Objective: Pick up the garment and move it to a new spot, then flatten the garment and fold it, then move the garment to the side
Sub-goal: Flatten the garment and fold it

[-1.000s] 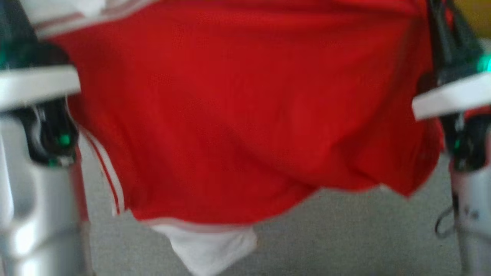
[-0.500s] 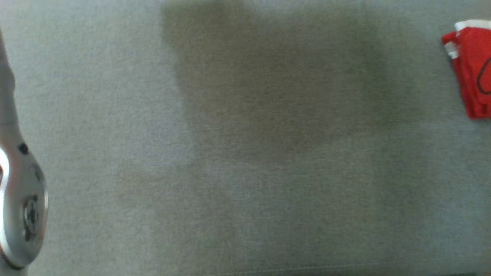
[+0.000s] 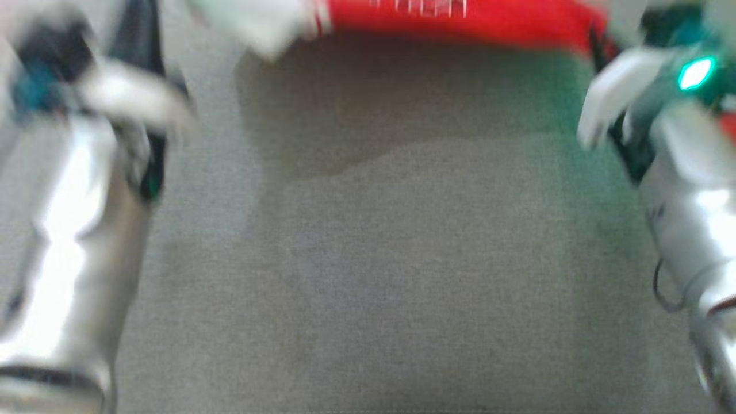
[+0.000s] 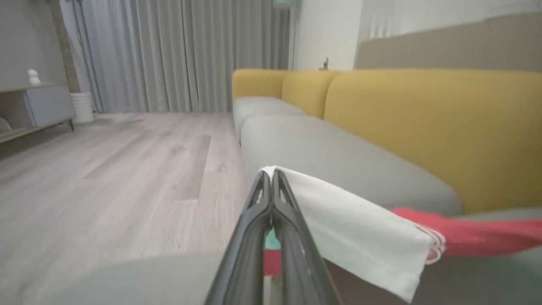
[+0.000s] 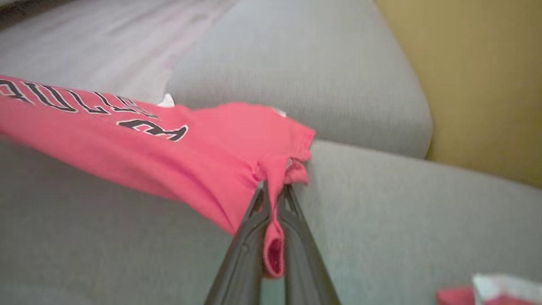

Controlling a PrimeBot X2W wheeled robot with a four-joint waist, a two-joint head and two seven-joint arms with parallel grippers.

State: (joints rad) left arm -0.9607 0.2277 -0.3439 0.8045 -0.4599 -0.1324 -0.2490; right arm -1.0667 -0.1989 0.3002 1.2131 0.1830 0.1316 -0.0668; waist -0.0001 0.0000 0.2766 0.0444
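Note:
The garment (image 3: 460, 17) is a red shirt with white sleeves and dark lettering, stretched in the air as a blurred band along the top of the head view, above the grey sofa seat (image 3: 374, 259). In the left wrist view my left gripper (image 4: 271, 173) is shut on a white sleeve (image 4: 360, 220), and the red cloth trails to the right. My right gripper (image 5: 275, 186) is shut on a bunched red edge of the garment (image 5: 169, 144), which runs off to the left. My pale arms stand at the left (image 3: 75, 230) and right (image 3: 690, 218) of the head view.
A yellow backrest (image 4: 423, 114) runs behind the grey seat cushions. Wooden floor (image 4: 106, 169), grey curtains (image 4: 169, 51) and a low cabinet (image 4: 38, 106) lie past the sofa's end. Another red and white cloth (image 5: 487, 290) lies on the seat near my right gripper.
The head view has swung a lot. The garment hung wide before the camera a second ago; now it shows as a narrow band at the top, with bare seat below.

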